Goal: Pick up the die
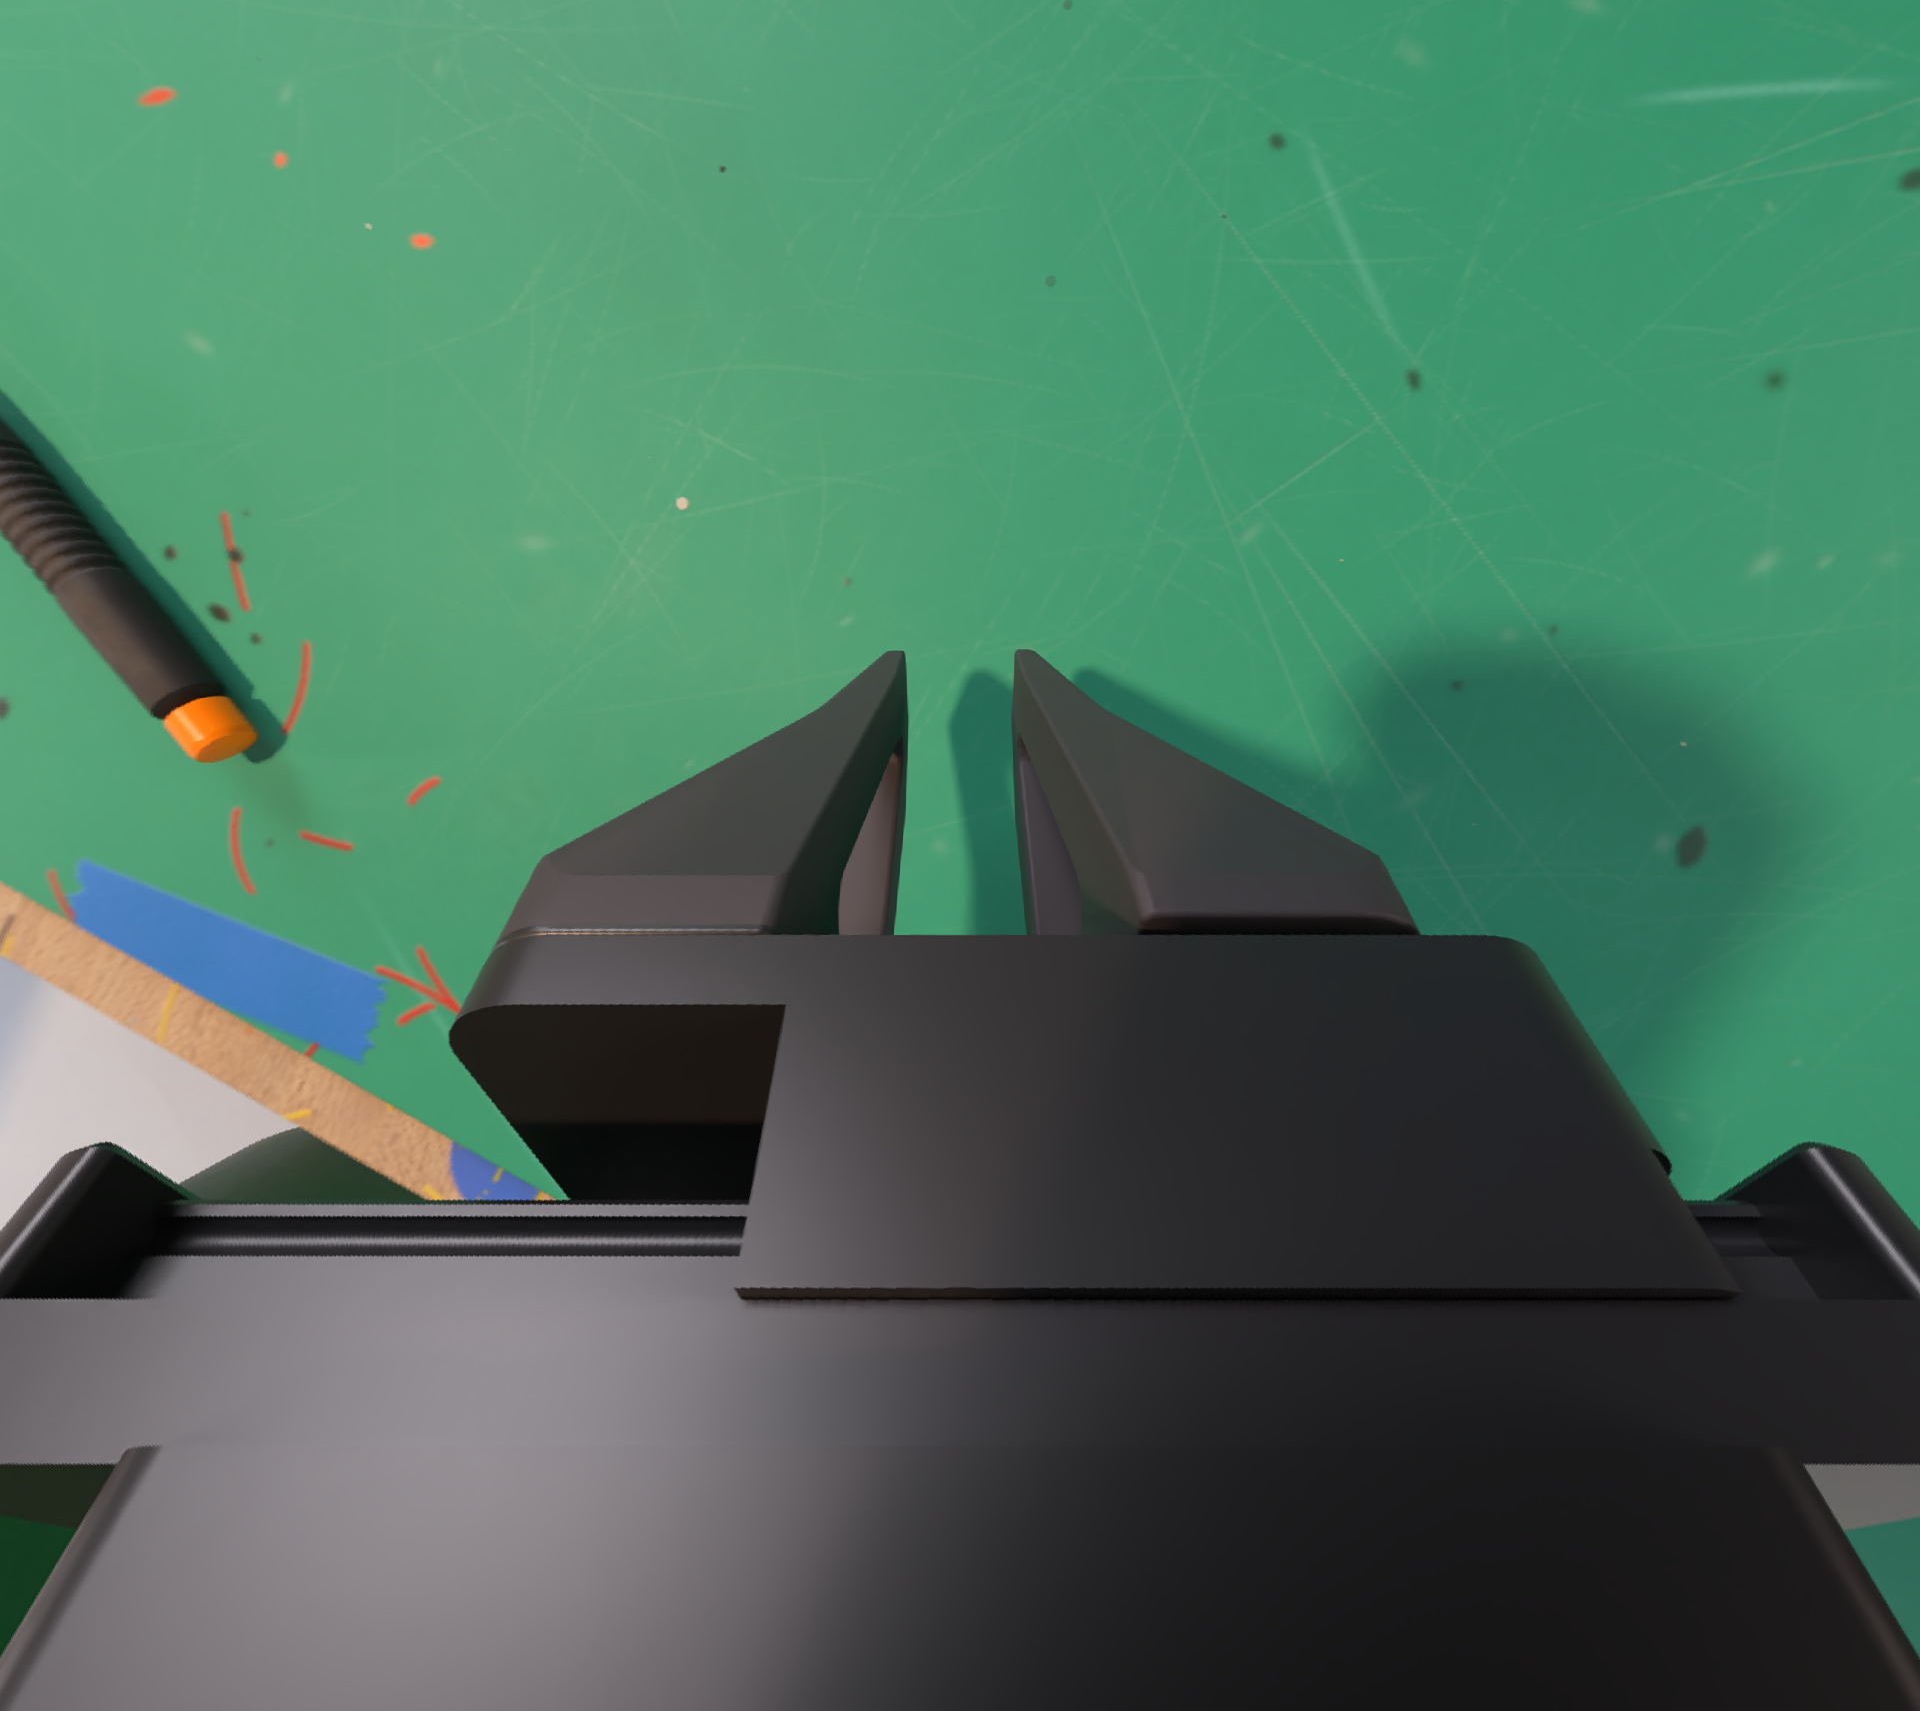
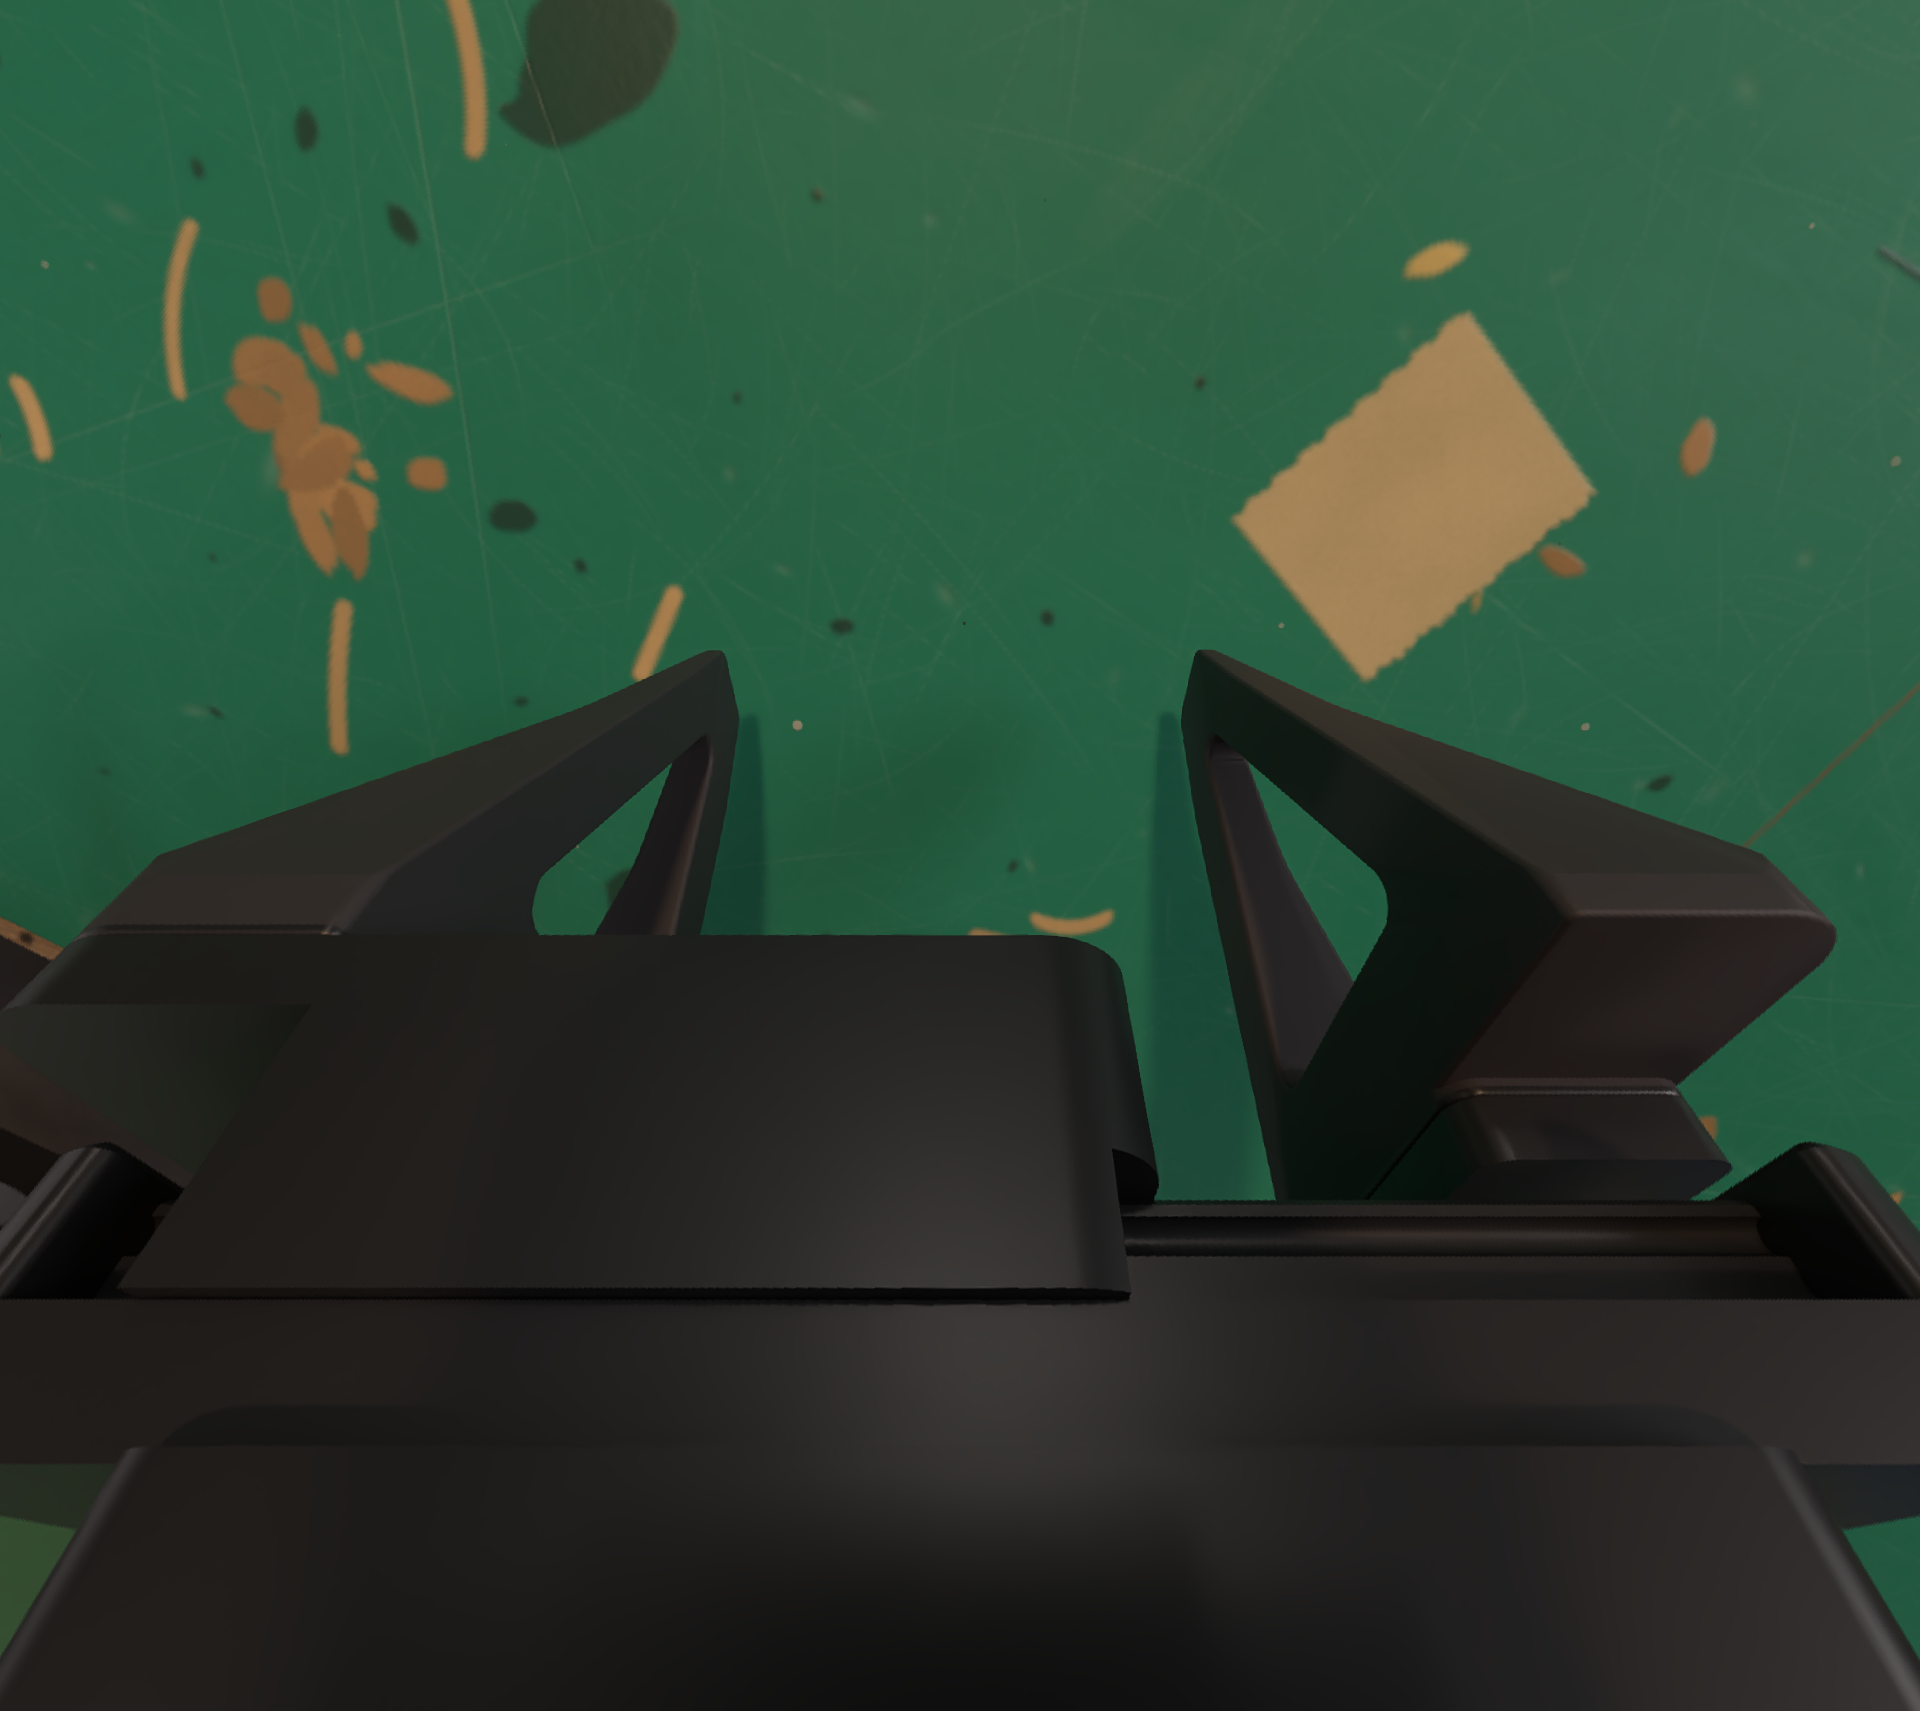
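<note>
Green scratched mat (image 1: 1039, 259) under both. Left gripper (image 1: 959, 659) nearly closed, empty; black orange-capped marker (image 1: 114, 601) to its left, cut off. Right gripper (image 2: 961, 659) spread wide, empty; tan patch (image 2: 1413, 498), possibly tape, ahead-right.

Workshop or craft bench: scratched green cutting mat (image 1: 1039, 207) with paint flecks (image 2: 312, 435), masking tape patch (image 2: 1413, 498), blue tape (image 1: 229, 955), and a black orange-capped marker (image 1: 114, 601)

The black pen (image 1: 99, 575) (orange-capped) runs off the left edge.
</note>
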